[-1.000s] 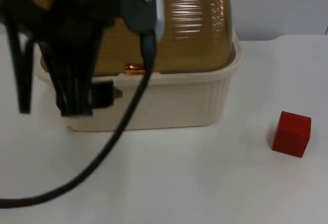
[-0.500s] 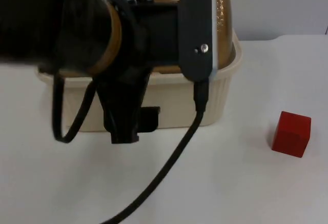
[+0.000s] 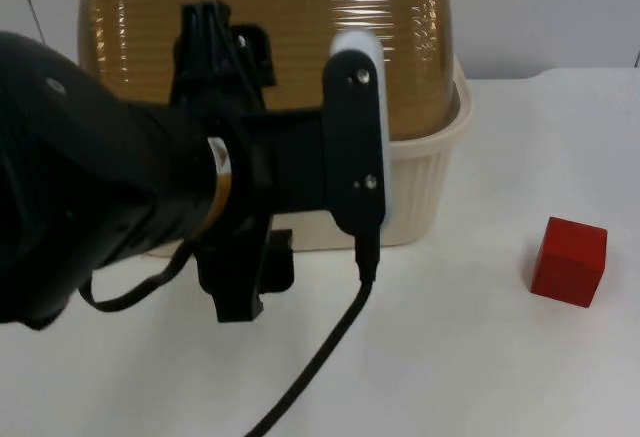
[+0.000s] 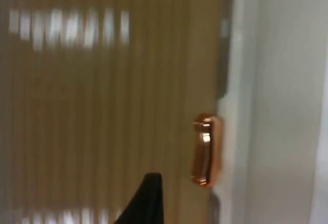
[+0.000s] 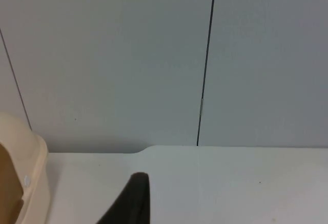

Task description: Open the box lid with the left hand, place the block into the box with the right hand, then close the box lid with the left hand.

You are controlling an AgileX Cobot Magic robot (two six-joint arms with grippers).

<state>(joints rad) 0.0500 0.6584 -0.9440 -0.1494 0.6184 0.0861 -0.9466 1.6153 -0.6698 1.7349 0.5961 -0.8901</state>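
Ribbed amber dome lid (image 3: 300, 27), cream box (image 3: 420, 197), red block (image 3: 569, 261)

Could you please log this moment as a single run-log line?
stage: lid opening | ribbed amber plastic lid: shut | left gripper: before cream box | red cube block: on table, right | right arm: waiting

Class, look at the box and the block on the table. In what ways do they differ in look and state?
The box is large, cream, ribbed and rounded, under a see-through amber lid; the block is small, plain red and square-edged. The box stands at the back by the grey wall, with the left arm over its front; the block sits apart toward the front, with nothing touching it. Both rest on the white table.
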